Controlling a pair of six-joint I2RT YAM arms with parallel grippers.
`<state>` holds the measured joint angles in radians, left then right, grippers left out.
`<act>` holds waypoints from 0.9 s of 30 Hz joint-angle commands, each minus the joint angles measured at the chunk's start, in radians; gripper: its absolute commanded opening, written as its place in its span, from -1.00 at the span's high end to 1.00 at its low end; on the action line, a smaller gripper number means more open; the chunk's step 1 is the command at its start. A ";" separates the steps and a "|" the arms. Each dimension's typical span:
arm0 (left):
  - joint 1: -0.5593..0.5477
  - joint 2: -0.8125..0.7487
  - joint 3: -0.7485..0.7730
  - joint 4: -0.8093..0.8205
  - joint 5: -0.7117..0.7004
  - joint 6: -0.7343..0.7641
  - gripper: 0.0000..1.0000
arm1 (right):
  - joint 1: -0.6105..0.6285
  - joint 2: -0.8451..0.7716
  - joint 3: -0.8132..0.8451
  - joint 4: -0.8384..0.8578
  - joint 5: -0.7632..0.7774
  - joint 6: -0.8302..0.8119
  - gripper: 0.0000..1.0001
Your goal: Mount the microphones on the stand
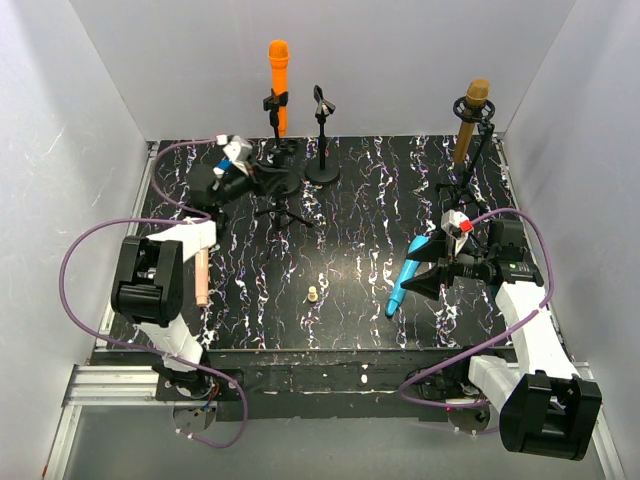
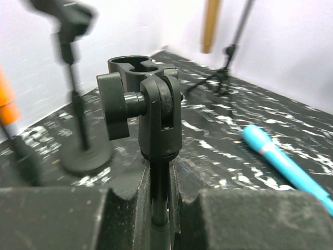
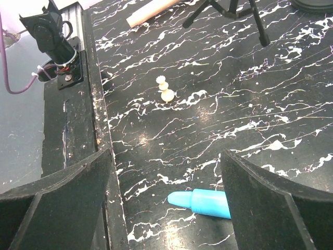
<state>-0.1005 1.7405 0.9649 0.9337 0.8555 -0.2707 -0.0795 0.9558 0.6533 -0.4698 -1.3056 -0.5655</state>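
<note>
Now, left gripper (image 2: 159, 221) tight on the stand (image 2: 160, 122), right gripper (image 3: 166, 172) wide over blue mic (image 3: 200, 203), right of it.

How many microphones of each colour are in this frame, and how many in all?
orange microphone: 1
golden-brown microphone: 1
light blue microphone: 1
pale pink microphone: 1
Total: 4
</note>
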 commanded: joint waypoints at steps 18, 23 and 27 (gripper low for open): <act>-0.416 0.024 0.028 0.099 0.008 0.047 1.00 | -0.042 -0.008 0.037 0.000 -0.038 -0.019 -0.83; -0.416 -0.019 -0.058 0.059 0.004 0.117 0.75 | -0.043 0.003 0.040 -0.001 -0.043 -0.017 -0.83; -0.416 -0.052 -0.091 -0.006 -0.003 0.172 0.64 | -0.043 0.009 0.040 -0.004 -0.046 -0.019 -0.83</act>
<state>-0.5114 1.7580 0.9073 0.9836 0.8558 -0.1783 -0.1177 0.9577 0.6533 -0.4702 -1.3167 -0.5659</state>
